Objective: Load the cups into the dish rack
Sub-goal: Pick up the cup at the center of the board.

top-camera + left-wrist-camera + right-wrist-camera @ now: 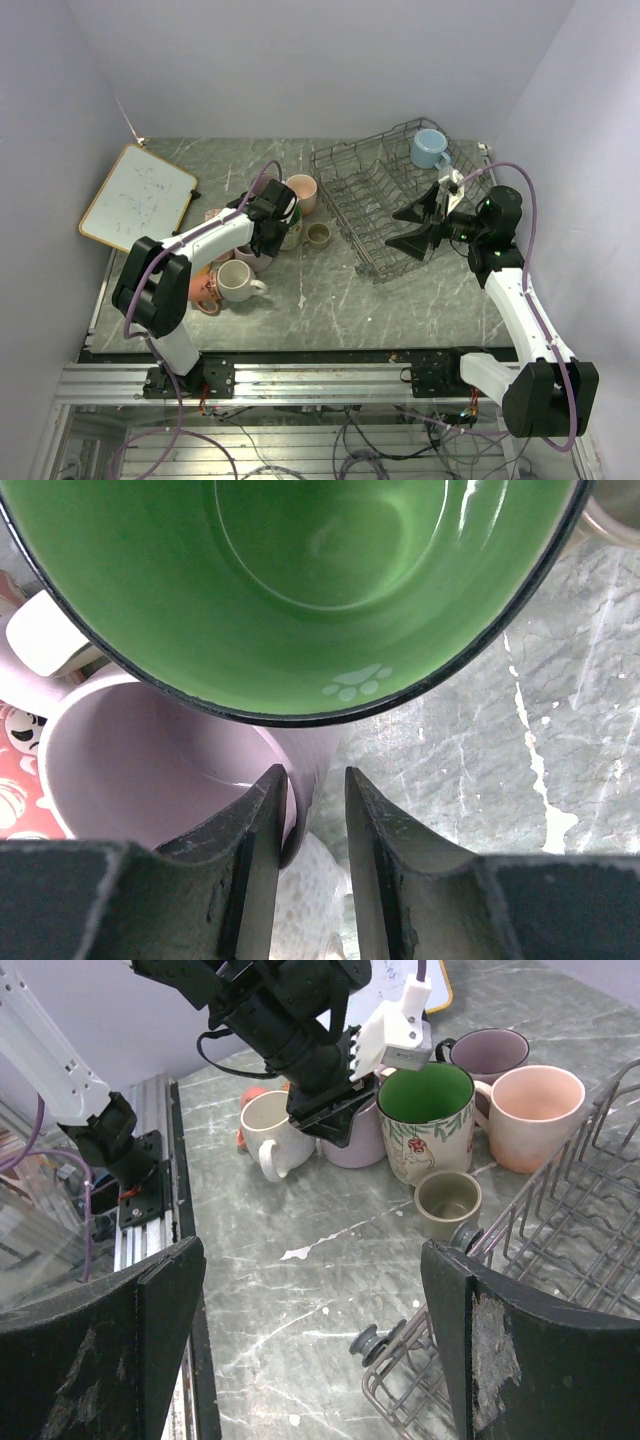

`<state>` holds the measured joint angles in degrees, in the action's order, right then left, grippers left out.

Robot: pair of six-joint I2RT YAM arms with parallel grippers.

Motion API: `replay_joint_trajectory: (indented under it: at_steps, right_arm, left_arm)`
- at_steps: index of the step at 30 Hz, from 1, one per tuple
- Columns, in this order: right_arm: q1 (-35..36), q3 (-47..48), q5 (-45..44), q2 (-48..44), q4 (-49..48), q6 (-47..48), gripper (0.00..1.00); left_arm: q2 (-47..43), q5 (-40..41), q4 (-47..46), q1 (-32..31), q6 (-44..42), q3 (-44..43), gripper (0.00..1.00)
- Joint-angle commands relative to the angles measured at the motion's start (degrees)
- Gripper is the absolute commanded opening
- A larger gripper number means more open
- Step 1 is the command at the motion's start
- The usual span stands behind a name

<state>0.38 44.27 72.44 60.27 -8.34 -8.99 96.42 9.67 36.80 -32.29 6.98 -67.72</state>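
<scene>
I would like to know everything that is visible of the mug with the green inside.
The green-lined mug stands upright on the table, mouth up, empty. It looks ceramic: glossy green inside, thin dark rim, a small white paw print inside below the rim, cream outside with a leafy print. A mauve mug and a peach mug stand close at its sides, a small olive cup just before it.

No lettering, number or brand name to read in any view. The whiteboard (pixel 138 197) carries only faint scribbles, too small to make out. Inside the green-lined mug (pixel 300 580), on the wall just under the rim, sits a pale paw print (pixel 357 681), a sign with no words. At the left edge of the left wrist view there's what looks like a small cartoon face (pixel 20 730) on a red printed surface, also wordless.
</scene>
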Motion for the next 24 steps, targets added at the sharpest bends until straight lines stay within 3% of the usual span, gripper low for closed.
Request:
replay_joint_trajectory:
  at_steps: [1,14,21,24]
  right_arm:
    - [-0.2,0.8,-0.2,-0.2,0.0,0.6,0.89]
    - [-0.4,0.9,-0.3,-0.7,0.3,0.8,0.89]
    - [-0.4,0.9,0.0,-0.7,0.3,0.7,0.89]
    - [-0.4,0.9,-0.1,-0.7,0.3,0.8,0.89]
  left_arm:
    - [0.1,-2.7,0.5,0.0,-0.1,-1.1,0.40]
    - [1.0,-2.9,0.8,0.6,-0.1,-1.1,0.39]
    - [0.8,-3.8,1.2,0.7,0.0,-1.4,0.14]
    - [-0.3,-5.0,0.9,0.7,-0.1,-1.1,0.07]
